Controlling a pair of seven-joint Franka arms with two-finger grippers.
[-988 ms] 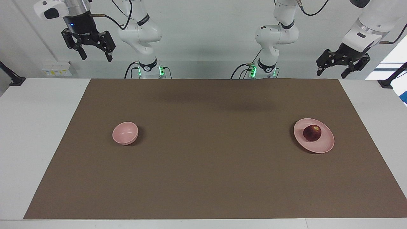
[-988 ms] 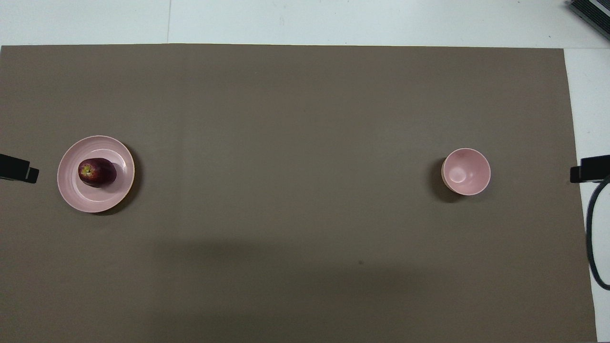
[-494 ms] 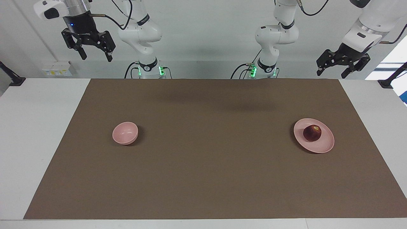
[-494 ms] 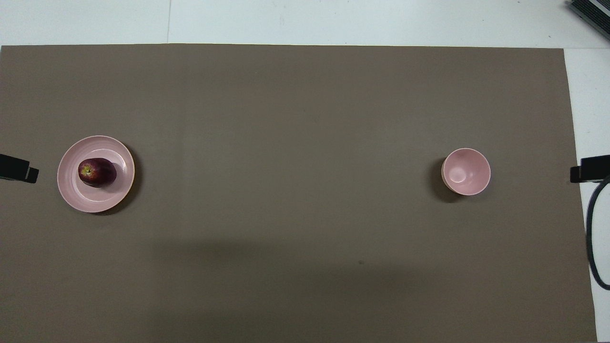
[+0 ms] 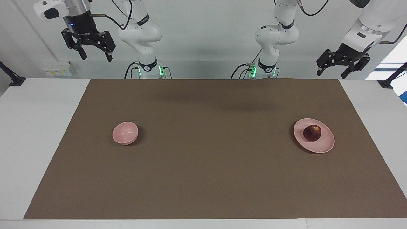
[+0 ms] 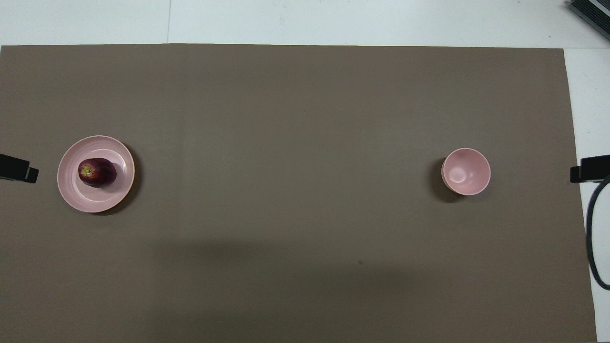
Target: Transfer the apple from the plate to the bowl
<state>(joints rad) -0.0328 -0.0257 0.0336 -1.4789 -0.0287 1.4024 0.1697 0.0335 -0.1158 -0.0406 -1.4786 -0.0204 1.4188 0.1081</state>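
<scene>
The dark red apple [image 5: 312, 132] lies on the pale pink plate [image 5: 321, 147] at the left arm's end of the brown mat. The small pink bowl [image 5: 125, 133] stands empty at the right arm's end. In the overhead view the apple [image 6: 97, 172], the plate [image 6: 95, 202] and the bowl [image 6: 466, 171] show the same. My left gripper [image 5: 331, 75] hangs open and empty, high over the table's edge at the robots' end, away from the plate. My right gripper [image 5: 96, 58] hangs open and empty, high at its own end. Neither gripper shows in the overhead view.
A brown mat [image 5: 203, 171] covers most of the white table. Black clamp mounts sit at the table's two ends [image 5: 15, 81] [image 5: 386, 83], and a black cable [image 6: 593, 238] runs near the bowl's end.
My right gripper has not moved. The left gripper, apple, plate and bowl have not moved.
</scene>
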